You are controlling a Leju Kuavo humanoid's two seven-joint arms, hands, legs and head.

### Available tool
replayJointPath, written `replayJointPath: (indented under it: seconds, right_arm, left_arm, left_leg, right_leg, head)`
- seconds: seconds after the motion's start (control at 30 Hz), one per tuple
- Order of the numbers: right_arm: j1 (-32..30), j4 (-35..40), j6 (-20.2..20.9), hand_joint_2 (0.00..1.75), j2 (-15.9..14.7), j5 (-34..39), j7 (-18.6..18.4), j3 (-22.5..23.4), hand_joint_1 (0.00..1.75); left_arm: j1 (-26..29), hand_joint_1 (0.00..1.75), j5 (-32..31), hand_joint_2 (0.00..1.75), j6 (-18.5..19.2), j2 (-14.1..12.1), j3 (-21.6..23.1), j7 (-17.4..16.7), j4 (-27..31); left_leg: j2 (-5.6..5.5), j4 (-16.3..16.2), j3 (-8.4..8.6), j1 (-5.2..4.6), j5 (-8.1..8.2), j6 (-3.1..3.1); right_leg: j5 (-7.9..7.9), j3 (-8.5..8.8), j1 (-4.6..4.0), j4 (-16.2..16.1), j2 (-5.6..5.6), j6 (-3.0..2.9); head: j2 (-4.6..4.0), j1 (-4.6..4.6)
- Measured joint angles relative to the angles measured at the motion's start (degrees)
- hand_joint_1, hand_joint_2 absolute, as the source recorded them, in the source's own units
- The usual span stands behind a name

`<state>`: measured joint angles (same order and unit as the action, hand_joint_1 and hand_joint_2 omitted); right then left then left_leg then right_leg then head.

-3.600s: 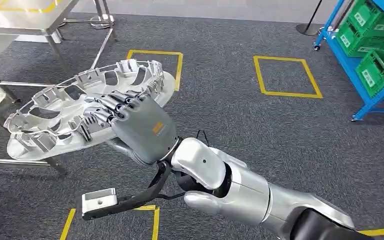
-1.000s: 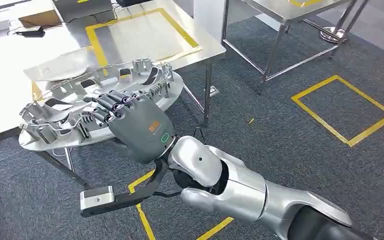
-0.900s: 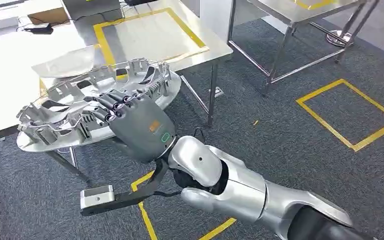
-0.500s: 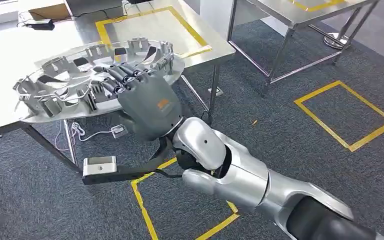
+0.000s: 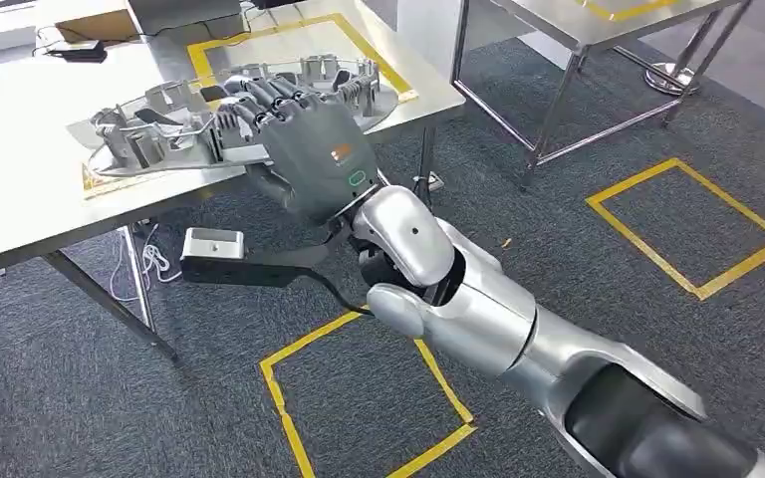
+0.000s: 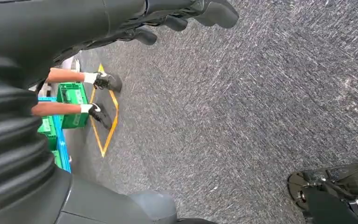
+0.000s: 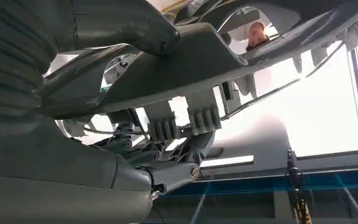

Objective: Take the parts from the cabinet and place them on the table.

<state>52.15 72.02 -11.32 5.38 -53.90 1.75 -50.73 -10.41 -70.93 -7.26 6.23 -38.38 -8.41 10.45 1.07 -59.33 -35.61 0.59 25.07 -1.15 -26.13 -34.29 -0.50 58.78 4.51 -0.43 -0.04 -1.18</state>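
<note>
- The right silver arm (image 5: 458,299) reaches forward and to the left from the lower right of the head view, ending in the dark grey right hand (image 5: 309,154) at the near edge of the white rectangular table (image 5: 30,189).
- The right hand's fingers (image 5: 269,95) curl over the near rim of the large oval silver cast-metal part (image 5: 179,124) with ribs and cut-out openings; the thumb lies under it, so the hand grips the part by its edge.
- In the right wrist view, the thick thumb presses against the underside of the part (image 7: 205,70), seen from below.
- The part lies roughly flat over the table top, its long axis running left to right across the table, its ribbed side up. Whether it rests on the surface cannot be told.
- The part's far right end overlaps the yellow tape rectangle (image 5: 359,50) marked on the table.
- The left hand (image 6: 168,18) hangs above grey carpet (image 6: 242,116); its dark fingers are lightly bent and apart, holding nothing.
- Green plastic crates (image 6: 72,105) sit on a blue rack, beside a person's legs (image 6: 70,77); what the crates hold cannot be told.
</note>
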Motion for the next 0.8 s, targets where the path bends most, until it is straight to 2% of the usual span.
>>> replayJointPath:
  seconds: [0.07, 0.17, 0.2, 0.23, 0.27, 0.33, 0.37, 0.4, 0.43, 0.5, 0.53, 0.57, 0.6, 0.67, 0.7, 0.73, 0.77, 0.8]
  right_arm:
    - [0.31, -0.76, -0.02, 1.75, 0.00, 0.37, 0.11, 0.11, 1.75]
    - [0.82, -1.66, -0.02, 1.75, 0.30, 0.61, 0.17, 0.31, 1.75]
    - [0.92, -1.77, -0.02, 1.75, 0.48, 0.61, 0.17, 0.44, 1.75]
    - [1.00, -1.92, -0.02, 1.75, 0.50, 0.61, 0.19, 0.63, 1.75]
    - [1.13, -2.03, -0.04, 1.75, 0.50, 0.61, 0.26, 0.85, 1.75]
    - [1.14, -2.62, -0.09, 1.75, 0.44, 0.61, 0.24, 1.03, 1.75]
    - [1.12, -3.02, -0.09, 1.75, 0.42, 0.61, 0.26, 1.03, 1.75]
    - [1.12, -3.38, -0.09, 1.75, 0.42, 0.65, 0.28, 1.03, 1.75]
    - [1.13, -3.69, -0.09, 1.75, 0.42, 0.81, 0.28, 1.03, 1.75]
    - [1.19, -4.09, -0.11, 1.75, 0.42, 0.94, 0.28, 1.03, 1.75]
    - [1.37, -4.28, -0.15, 1.75, 0.42, 0.96, 0.33, 1.05, 1.75]
    - [1.60, -4.63, -0.26, 1.75, 0.42, 0.96, 0.42, 1.07, 1.75]
    - [1.68, -4.70, -0.35, 1.75, 0.44, 0.96, 0.46, 1.14, 1.75]
    - [1.81, -5.05, -0.37, 1.75, 0.44, 1.03, 0.39, 1.25, 1.75]
    - [1.90, -5.09, -0.35, 1.75, 0.46, 1.03, 0.39, 1.25, 1.75]
    - [1.97, -5.13, -0.35, 1.75, 0.52, 1.05, 0.35, 1.27, 1.75]
    - [2.13, -5.22, -0.35, 1.75, 0.55, 1.07, 0.35, 1.29, 1.75]
    - [2.17, -5.35, -0.35, 1.75, 0.57, 1.05, 0.33, 1.29, 1.75]
  left_arm:
    - [-0.01, 0.00, -0.02, 1.75, 0.00, -0.02, 0.00, -0.07, 0.00]
    - [-0.01, 0.00, -0.02, 1.75, 0.02, -0.11, 0.00, -0.22, 0.00]
    - [-0.02, 0.00, -0.02, 1.75, 0.02, -0.07, 0.00, -0.24, 0.00]
    - [-0.11, 0.00, -0.02, 1.75, 0.04, -0.02, 0.00, -0.26, 0.02]
    - [-0.39, 0.00, -0.02, 1.75, 0.04, -0.02, 0.00, -0.26, 0.02]
    - [-0.65, 0.00, -0.02, 1.75, 0.07, 0.09, 0.00, -0.26, 0.00]
    - [-0.65, 0.00, -0.02, 1.75, 0.09, 0.09, 0.00, -0.26, 0.00]
    - [-0.65, 0.00, -0.04, 1.75, 0.09, 0.09, 0.00, -0.30, 0.00]
    - [-0.65, 0.00, -0.04, 1.75, 0.09, 0.09, 0.00, -0.33, 0.00]
    - [-0.75, 0.00, -0.11, 1.75, 0.09, 0.13, 0.00, -0.31, 0.00]
    - [-0.79, 0.00, -0.20, 1.75, 0.11, 0.11, 0.00, -0.31, 0.00]
    - [-0.87, 0.00, -0.24, 1.75, 0.11, -0.02, 0.00, -0.26, 0.02]
    - [-0.90, 0.00, -0.31, 1.75, 0.17, 0.00, 0.00, -0.20, 0.04]
    - [-0.80, 0.00, -0.37, 1.75, 0.17, 0.00, 0.00, -0.22, 0.00]
    - [-0.82, 0.00, -0.37, 1.75, 0.20, 0.00, 0.00, -0.20, 0.00]
    - [-0.86, 0.00, -0.37, 1.75, 0.20, 0.00, 0.00, -0.17, 0.02]
    - [-0.91, 0.00, -0.39, 1.75, 0.26, -0.02, 0.00, -0.13, 0.00]
    - [-0.92, 0.00, -0.50, 1.75, 0.37, -0.02, 0.00, -0.13, 0.00]
  left_leg:
    - [-0.01, -0.03, -0.07, -0.09, 0.00, 0.13]
    - [-0.15, 0.20, -0.23, -0.27, -0.15, 0.63]
    - [-0.29, 1.00, 0.17, 0.50, -0.66, 1.16]
    - [-0.33, 1.37, 0.23, 0.50, -0.92, 1.21]
    - [-0.34, 1.43, 0.10, 0.63, -1.06, 1.46]
    - [-0.63, 1.42, -0.05, 0.71, -1.07, 1.50]
    - [-0.83, 1.40, -0.09, 0.77, -1.08, 1.45]
    - [-1.01, 1.33, -0.11, 0.90, -1.12, 1.32]
    - [-1.25, 1.20, -0.14, 1.13, -1.10, 1.05]
    - [-1.76, 0.63, -0.23, 1.66, -0.81, 0.22]
    - [-1.96, 0.17, -0.45, 1.67, -0.59, -0.34]
    - [-2.16, -0.30, -0.93, 1.42, -0.51, -1.03]
    - [-2.28, -0.04, -0.97, 1.40, -0.71, -1.52]
    - [-2.36, 0.69, -0.74, 1.65, -1.13, -2.33]
    - [-2.35, 0.78, -0.73, 1.83, -1.11, -2.74]
    - [-1.88, 0.07, -1.28, 1.84, -0.59, -2.75]
    - [-1.44, -2.47, -2.43, 1.76, 1.09, -2.63]
    - [-1.40, -7.23, -4.58, 1.62, 3.49, -2.62]
  right_leg:
    - [0.05, -0.02, 0.09, 0.00, 0.04, 0.13]
    - [0.21, -0.01, 0.22, -0.17, 0.32, 0.44]
    - [-0.09, -0.19, 0.07, 0.05, -0.07, 0.77]
    - [-1.07, -0.58, 0.40, 1.18, -2.17, 1.19]
    - [-3.32, -2.05, 0.54, 4.43, -3.57, 1.32]
    - [-7.55, -6.12, 0.84, 13.44, -4.35, 1.79]
    - [-8.53, -7.87, 1.09, 17.14, -4.38, 2.04]
    - [-8.07, -8.12, 1.33, 17.68, -4.38, 2.18]
    - [-6.38, -7.02, 1.59, 15.45, -4.37, 2.37]
    - [-1.55, -1.93, 2.27, 5.72, -4.37, 2.90]
    - [-0.68, 0.07, 2.72, 1.45, -4.56, 3.25]
    - [-1.48, 0.10, 2.08, 1.15, -5.27, 2.90]
    - [-1.38, -0.23, 2.19, 1.35, -5.19, 2.09]
    - [-1.30, -0.48, 1.87, 1.45, -5.14, 1.14]
    - [-0.99, -0.41, 2.05, 1.13, -5.04, 0.55]
    - [-0.88, -0.28, 2.13, 0.95, -4.85, 0.07]
    - [-0.97, -0.28, 2.04, 0.94, -4.80, -0.39]
    - [-1.05, -0.25, 1.90, 0.94, -4.71, -0.62]
  head:
    - [0.00, 0.00]
    - [0.00, -0.02]
    - [0.00, 0.02]
    - [0.00, 0.02]
    - [0.00, 0.04]
    - [0.00, 0.07]
    - [0.00, 0.04]
    - [0.00, 0.02]
    - [0.00, 0.04]
    - [0.00, 0.07]
    - [0.00, 0.09]
    - [0.00, 0.09]
    - [0.00, -0.11]
    - [0.00, 0.02]
    - [0.00, -0.06]
    - [0.00, -0.02]
    - [0.00, -0.11]
    - [0.00, -0.07]
